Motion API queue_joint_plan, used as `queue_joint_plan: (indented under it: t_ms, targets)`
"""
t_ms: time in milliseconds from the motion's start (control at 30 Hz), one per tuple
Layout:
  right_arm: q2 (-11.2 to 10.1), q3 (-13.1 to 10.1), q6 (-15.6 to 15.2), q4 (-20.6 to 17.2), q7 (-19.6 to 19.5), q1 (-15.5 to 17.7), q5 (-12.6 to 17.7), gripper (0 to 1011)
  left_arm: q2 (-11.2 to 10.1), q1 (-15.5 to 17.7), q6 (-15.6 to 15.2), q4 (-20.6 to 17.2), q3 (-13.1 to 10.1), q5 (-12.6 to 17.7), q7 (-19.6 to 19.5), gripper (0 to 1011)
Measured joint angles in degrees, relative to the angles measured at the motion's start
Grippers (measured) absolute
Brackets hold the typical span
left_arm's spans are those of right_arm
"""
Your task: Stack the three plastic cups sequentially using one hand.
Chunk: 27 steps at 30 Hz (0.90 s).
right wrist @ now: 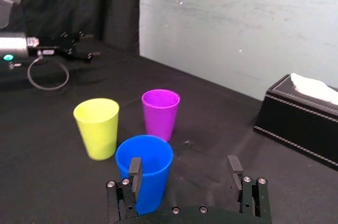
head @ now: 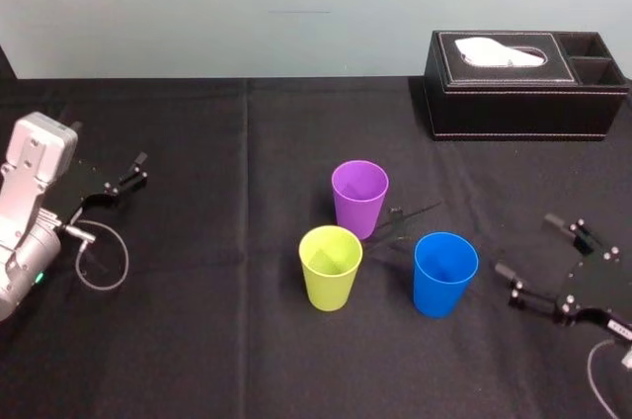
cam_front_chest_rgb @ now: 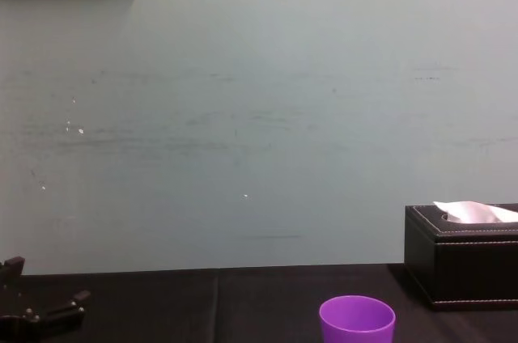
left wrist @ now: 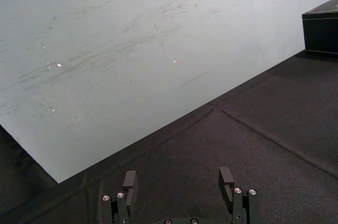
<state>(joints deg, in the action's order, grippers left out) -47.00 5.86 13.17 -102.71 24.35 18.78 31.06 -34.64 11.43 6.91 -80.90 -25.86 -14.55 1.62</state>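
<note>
Three plastic cups stand upright and apart in the middle of the black table: purple (head: 359,196) at the back, yellow-green (head: 330,266) front left, blue (head: 444,273) front right. My right gripper (head: 541,249) hovers open just right of the blue cup, nothing between its fingers. In the right wrist view the blue cup (right wrist: 144,170) sits close ahead of the open right gripper (right wrist: 185,170), with the yellow-green cup (right wrist: 97,127) and purple cup (right wrist: 160,113) beyond. The purple cup's rim (cam_front_chest_rgb: 357,319) shows in the chest view. My left gripper (head: 132,170) rests open at the far left.
A black leather tissue box (head: 518,83) with a white tissue stands at the back right, also in the right wrist view (right wrist: 301,123) and chest view (cam_front_chest_rgb: 461,254). A grey cable loop (head: 102,259) lies by the left arm. Pale wall behind the table.
</note>
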Motion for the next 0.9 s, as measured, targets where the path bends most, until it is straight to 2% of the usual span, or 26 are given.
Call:
queue_joint_plan:
  t_ms: [333, 900]
  targets:
    - [1.30, 2.01, -0.80, 0.82, 1.03, -0.36, -4.53, 1003, 0.00, 0.00, 0.00, 0.00, 0.00, 0.00, 0.00, 1011]
    - [4.20, 2.79, -2.57, 2.40, 3.32, -1.65, -6.43, 1003, 0.00, 0.00, 0.00, 0.00, 0.00, 0.00, 0.00, 1011]
